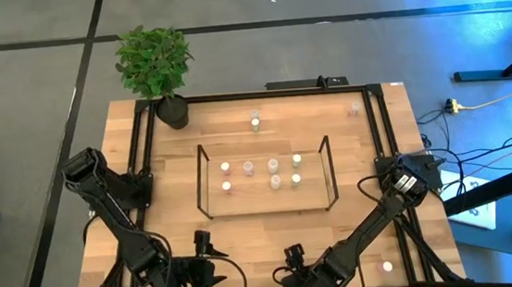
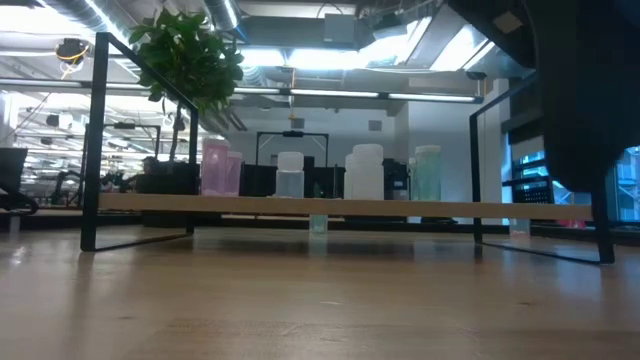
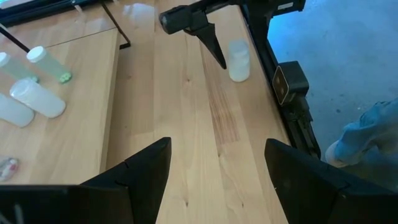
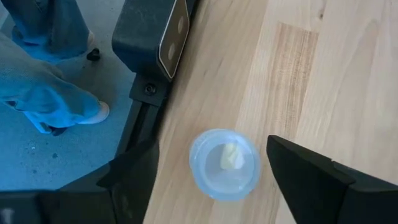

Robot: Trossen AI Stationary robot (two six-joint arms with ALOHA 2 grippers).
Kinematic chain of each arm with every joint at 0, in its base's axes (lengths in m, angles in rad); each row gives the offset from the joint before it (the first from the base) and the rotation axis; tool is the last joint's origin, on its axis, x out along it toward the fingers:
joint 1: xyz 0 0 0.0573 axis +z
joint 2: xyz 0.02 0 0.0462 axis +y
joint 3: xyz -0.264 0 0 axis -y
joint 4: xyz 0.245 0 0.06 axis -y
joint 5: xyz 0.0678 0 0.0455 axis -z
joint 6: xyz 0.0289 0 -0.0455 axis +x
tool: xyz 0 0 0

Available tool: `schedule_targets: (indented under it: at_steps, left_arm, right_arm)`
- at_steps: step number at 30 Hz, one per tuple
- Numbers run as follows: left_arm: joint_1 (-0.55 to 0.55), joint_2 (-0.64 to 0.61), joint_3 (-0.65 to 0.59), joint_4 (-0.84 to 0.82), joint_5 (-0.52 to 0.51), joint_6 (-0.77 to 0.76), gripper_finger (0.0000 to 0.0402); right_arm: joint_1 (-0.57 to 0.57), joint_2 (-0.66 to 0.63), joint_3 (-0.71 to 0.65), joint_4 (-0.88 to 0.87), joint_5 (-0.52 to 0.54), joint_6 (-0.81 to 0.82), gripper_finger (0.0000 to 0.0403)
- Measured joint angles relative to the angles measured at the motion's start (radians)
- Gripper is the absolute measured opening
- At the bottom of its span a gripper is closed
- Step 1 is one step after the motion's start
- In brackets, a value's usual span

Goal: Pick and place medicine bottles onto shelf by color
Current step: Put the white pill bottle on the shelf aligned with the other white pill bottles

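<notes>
Grey concrete floor surrounds a light wooden bench, seen from straight above and edged by a black metal frame. A leafy green potted plant stands at the bench's far left corner.

At the middle of the bench sits the shelf, a low rack of thin black rods over a wooden board. Seven small medicine bottles stand on it in two loose rows. From bench height, pink, clear, white and pale green ones show in a line on the board.

Two more bottles stand beyond the shelf on the far part of the bench: a greenish bottle near the middle and a pinkish bottle toward the right.

Both dark arms reach in from the near edge. The left gripper waits over bare wood at the near left, its fingers spread with nothing between them.

The right gripper hangs at the middle of the near edge, directly over a clear bottle with something pale yellow inside. Its fingers are spread wide, one on each side of the bottle, apart from it.

A person's blue-clad leg and shoe show on the floor just beside that edge.
</notes>
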Motion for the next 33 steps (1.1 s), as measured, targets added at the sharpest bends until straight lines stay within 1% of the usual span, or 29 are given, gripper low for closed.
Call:
schedule_targets:
  at_steps: [13, 24, 28, 33]
  left_arm:
    - [0.000, 0.000, 0.000, 0.000, 0.000, 0.000, 0.0253]
    - [0.000, 0.000, 0.000, 0.000, 0.000, 0.000, 0.0253]
    - [0.000, 0.000, 0.000, 0.000, 0.000, 0.000, 0.0253]
    - [0.000, 0.000, 0.000, 0.000, 0.000, 0.000, 0.0253]
  right_arm:
    - [0.000, 0.019, 0.000, 0.011, 0.000, 0.003, 0.0232]
    - [0.000, 0.019, 0.000, 0.015, 0.003, 0.003, 0.0145]
    - [0.000, 0.019, 0.002, 0.020, 0.004, 0.012, 0.0143]
    - [-0.001, 0.019, 0.019, 0.007, 0.008, 0.027, 0.0154]
